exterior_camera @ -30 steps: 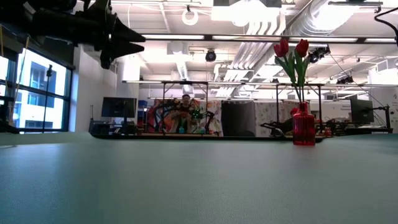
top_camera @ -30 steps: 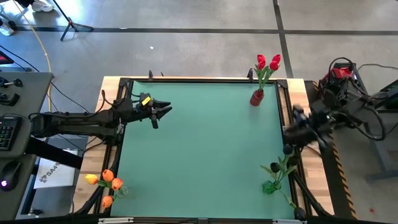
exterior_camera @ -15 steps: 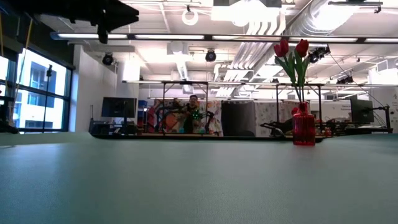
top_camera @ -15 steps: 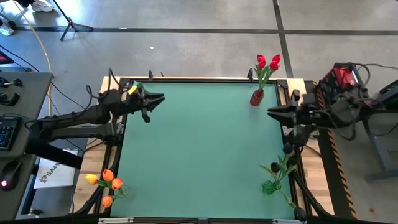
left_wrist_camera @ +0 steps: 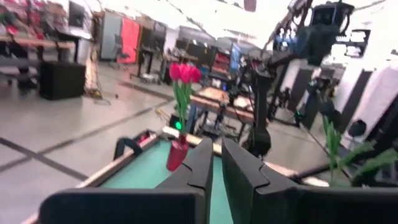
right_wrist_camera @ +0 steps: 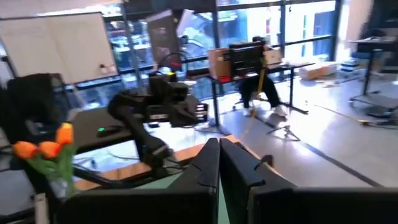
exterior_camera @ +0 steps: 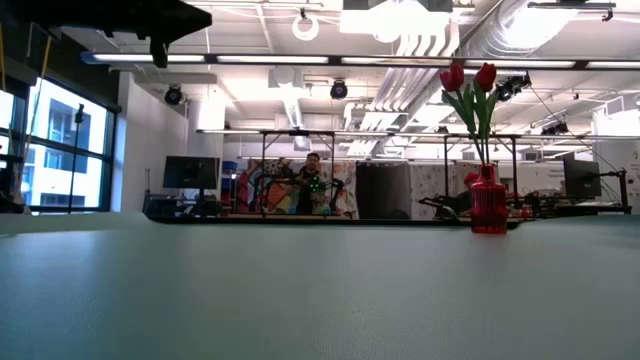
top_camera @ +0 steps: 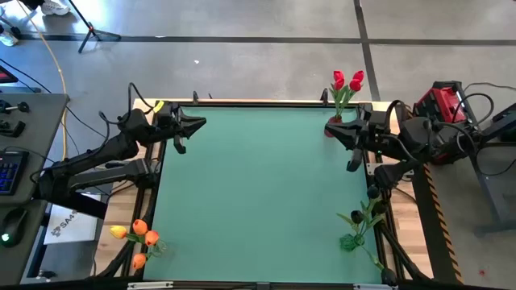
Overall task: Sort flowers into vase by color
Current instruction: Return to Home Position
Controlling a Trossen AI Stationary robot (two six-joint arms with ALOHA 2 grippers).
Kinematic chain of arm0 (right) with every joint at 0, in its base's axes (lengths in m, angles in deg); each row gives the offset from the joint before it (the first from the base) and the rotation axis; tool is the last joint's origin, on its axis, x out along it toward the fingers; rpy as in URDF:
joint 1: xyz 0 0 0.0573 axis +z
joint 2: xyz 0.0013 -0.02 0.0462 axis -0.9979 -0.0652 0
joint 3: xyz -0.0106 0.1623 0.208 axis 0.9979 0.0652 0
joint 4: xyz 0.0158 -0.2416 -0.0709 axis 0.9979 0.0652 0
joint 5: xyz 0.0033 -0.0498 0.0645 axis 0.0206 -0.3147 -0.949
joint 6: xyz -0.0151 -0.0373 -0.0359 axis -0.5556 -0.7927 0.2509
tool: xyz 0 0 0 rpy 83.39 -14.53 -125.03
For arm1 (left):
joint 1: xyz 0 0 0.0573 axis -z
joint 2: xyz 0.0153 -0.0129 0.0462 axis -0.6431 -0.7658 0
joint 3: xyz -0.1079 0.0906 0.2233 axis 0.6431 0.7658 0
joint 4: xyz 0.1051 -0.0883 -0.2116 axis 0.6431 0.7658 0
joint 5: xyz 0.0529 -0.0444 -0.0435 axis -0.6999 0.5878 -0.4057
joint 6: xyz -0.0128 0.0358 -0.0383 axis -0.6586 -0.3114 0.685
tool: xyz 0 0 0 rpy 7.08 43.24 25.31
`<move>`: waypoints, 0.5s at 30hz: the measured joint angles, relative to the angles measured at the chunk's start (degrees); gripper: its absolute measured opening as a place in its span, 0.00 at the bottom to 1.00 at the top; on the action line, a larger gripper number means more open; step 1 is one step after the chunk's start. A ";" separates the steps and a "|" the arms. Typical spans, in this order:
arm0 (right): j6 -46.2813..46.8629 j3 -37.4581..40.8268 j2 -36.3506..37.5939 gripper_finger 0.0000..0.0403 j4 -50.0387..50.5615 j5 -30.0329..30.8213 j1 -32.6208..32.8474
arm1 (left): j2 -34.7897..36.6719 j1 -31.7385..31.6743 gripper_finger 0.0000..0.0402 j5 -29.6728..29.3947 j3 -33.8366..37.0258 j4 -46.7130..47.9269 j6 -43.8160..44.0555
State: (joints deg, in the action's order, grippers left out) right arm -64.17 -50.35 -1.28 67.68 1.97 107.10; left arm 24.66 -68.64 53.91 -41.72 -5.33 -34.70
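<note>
Red tulips [top_camera: 347,80] stand upright in a red vase [exterior_camera: 488,205] at the table's far right. Orange tulips [top_camera: 137,236] stand at the near left corner, and a dark-headed flower bunch [top_camera: 359,221] stands at the near right. My left gripper [top_camera: 201,122] hangs shut and bare, high over the far left corner; it also shows in the low view [exterior_camera: 205,15]. My right gripper [top_camera: 329,129] is shut and bare, held level and high beside the red tulips. In the high view it covers most of the vase, while the low view shows the vase standing free.
The green table mat [top_camera: 258,193] lies bare between the three bunches. A black frame rim [top_camera: 258,103] runs round the mat. A person [exterior_camera: 312,180] sits far behind the table. A desk with a keyboard [top_camera: 8,173] stands to the left.
My left gripper has risen and drawn back toward the table's far left corner, and its fingers have shut on nothing. My right gripper has swung from the right edge toward the far edge and the red vase, turning as it went. No flower has moved.
</note>
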 joint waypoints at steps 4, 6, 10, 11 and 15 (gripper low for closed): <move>2.79 -0.03 -0.31 0.00 6.43 2.71 0.02 | 1.55 -0.10 0.01 2.57 0.00 4.72 -2.56; 8.26 -0.02 -0.53 0.00 11.58 2.75 0.02 | 2.42 -0.12 0.00 2.60 0.00 7.37 -4.31; 14.97 0.01 -0.36 0.00 14.17 7.25 1.08 | 5.71 -0.14 0.00 2.59 0.00 10.47 -7.09; 13.59 0.01 -0.22 0.00 13.95 8.42 1.62 | 6.91 -0.14 0.00 2.57 0.00 10.80 -8.17; 7.24 0.01 0.69 0.00 14.09 5.35 2.53 | 11.12 -0.29 0.00 2.53 0.29 13.36 -11.05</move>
State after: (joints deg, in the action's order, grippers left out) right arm -56.93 -50.35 -0.58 81.77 7.33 109.63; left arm 35.78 -68.93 56.44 -41.43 8.03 -45.75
